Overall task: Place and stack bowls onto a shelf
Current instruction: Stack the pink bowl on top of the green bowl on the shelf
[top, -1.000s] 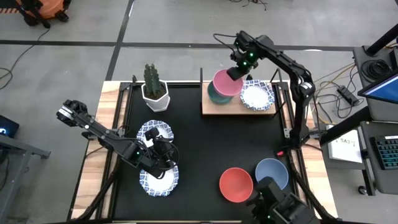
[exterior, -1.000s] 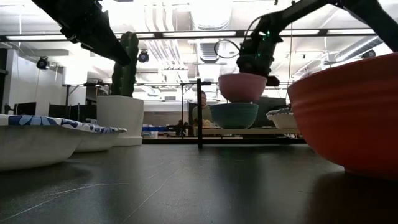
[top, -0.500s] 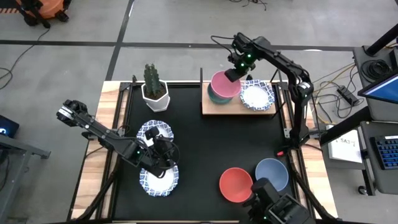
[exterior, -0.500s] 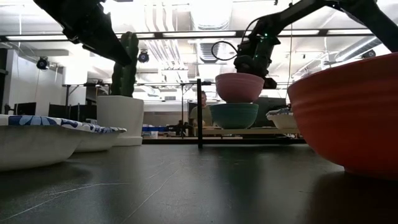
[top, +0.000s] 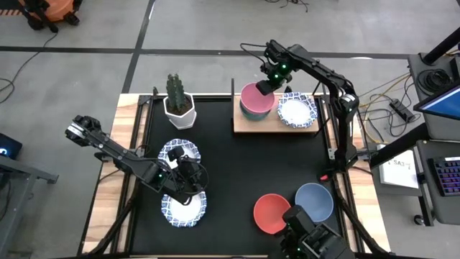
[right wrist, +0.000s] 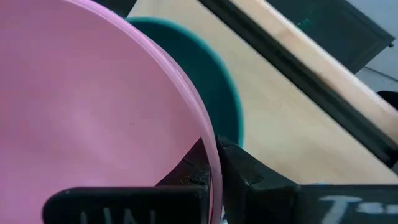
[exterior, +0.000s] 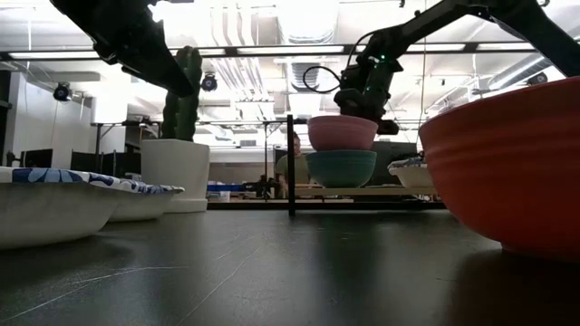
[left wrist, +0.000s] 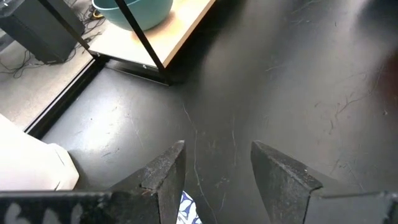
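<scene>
My right gripper (top: 266, 88) is shut on a pink bowl (exterior: 343, 132) at the shelf's left end. The pink bowl's underside is at the rim of a green bowl (exterior: 341, 168), which stands on the light-wood shelf (top: 267, 126). Whether the two bowls touch I cannot tell. A white bowl with a blue pattern (top: 296, 110) sits on the shelf's right half. My left gripper (left wrist: 214, 162) hangs open above the near-left table, between two more patterned bowls (top: 179, 152) (top: 185, 208). It holds nothing. My right gripper pinches the pink bowl's rim (right wrist: 210, 144) on the bowl's far right side. One finger is inside the bowl and the other finger (right wrist: 249, 177) is outside. The fingers slant down from the far right. The bowl sits nearly level, mouth up, over the green bowl.
A red bowl (top: 272, 213) and a blue bowl (top: 314, 201) stand at the table's near right. A cactus in a white pot (top: 179, 101) stands at the far left. A thin black post (exterior: 290, 163) rises at the shelf's left end.
My right gripper has sunk a little and drifted toward the table's left with the pink bowl. The gap between the pink bowl and the green bowl has closed.
</scene>
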Available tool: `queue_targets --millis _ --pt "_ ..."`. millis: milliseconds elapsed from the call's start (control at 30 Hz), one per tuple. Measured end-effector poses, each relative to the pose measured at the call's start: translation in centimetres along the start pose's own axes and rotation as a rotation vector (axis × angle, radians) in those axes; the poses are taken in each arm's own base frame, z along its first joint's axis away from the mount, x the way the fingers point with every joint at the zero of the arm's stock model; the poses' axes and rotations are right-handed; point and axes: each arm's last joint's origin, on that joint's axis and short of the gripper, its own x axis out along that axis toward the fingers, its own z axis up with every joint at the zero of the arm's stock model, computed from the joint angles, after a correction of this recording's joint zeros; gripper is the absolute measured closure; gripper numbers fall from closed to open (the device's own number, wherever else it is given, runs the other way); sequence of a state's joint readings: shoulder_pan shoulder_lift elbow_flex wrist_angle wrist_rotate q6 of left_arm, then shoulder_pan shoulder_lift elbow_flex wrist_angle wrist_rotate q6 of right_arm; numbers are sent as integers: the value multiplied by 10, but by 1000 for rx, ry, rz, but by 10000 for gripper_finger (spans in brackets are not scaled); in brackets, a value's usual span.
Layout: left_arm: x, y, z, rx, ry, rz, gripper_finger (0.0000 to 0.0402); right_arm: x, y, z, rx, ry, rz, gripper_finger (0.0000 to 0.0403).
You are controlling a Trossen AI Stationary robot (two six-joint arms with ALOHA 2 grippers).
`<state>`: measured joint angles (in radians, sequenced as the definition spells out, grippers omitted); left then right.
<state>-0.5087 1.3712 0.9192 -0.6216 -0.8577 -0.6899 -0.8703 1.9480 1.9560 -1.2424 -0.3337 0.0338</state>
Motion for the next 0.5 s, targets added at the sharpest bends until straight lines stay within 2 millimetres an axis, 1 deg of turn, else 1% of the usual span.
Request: queue_targets --millis 100,200,500 --pt "0 0 0 -1 0 0 237 0 1 1 -6 -9 -3 391" --pt "0 0 0 0 0 0 237 1 2 1 -14 -10 -6 376" --pt "0 0 0 -7 0 0 237 2 6 1 -26 -10 -16 304"
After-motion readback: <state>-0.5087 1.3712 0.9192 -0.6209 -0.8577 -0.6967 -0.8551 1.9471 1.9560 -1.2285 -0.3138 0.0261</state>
